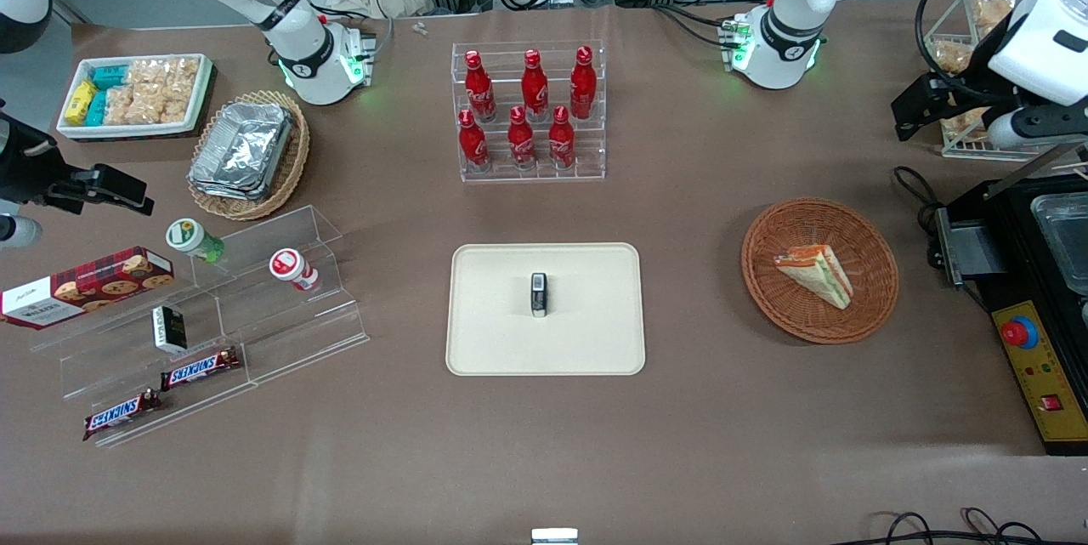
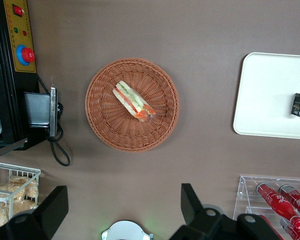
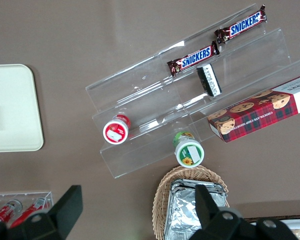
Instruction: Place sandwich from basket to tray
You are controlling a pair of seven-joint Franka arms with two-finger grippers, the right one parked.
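The triangular white-bread sandwich (image 1: pixel 816 271) lies in the round reddish-brown wicker basket (image 1: pixel 875 307), apart from the flat cream rectangular tray (image 1: pixel 595 341). Left gripper (image 2: pixel 121 202) hangs above the table w/ 2 fingers spread wide, holding nothing.

**Readable labels on the bench**

We read "SNICKERS" on two chocolate bars (image 3: pixel 191 58) lying on the clear acrylic steps (image 3: pixel 155 100). We make out no brand name on the red tartan cookie box (image 1: pixel 85 286). The red bottles (image 1: pixel 533 84) carry white script we cannot read. The claw (image 2: pixel 120 210) bears no lettering.
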